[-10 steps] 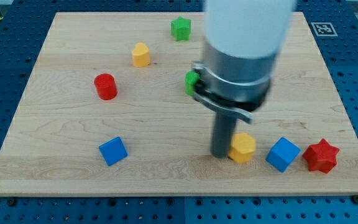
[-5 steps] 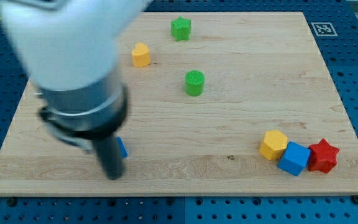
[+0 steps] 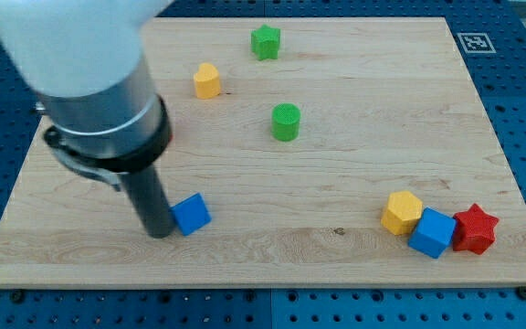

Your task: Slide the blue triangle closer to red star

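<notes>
My tip [image 3: 158, 234] rests on the board at the view's lower left, and the rod touches the left side of a blue block [image 3: 191, 214]. A second blue block [image 3: 432, 233] lies at the lower right, pressed against the red star [image 3: 474, 228] on its right. A yellow hexagon block [image 3: 402, 212] touches that blue block on its upper left. I cannot tell whether either blue block is a triangle.
A green cylinder [image 3: 286, 122] stands mid-board. A yellow block [image 3: 206, 80] and a green star-like block [image 3: 265, 41] sit near the view's top. The arm's wide body [image 3: 99, 82] hides the board's upper left. The board's bottom edge [image 3: 263, 283] is close below my tip.
The arm swept from the lower right to the lower left, leaving the yellow and blue blocks against the red star. The left blue block now shows to the rod's right, nudged slightly rightward.
</notes>
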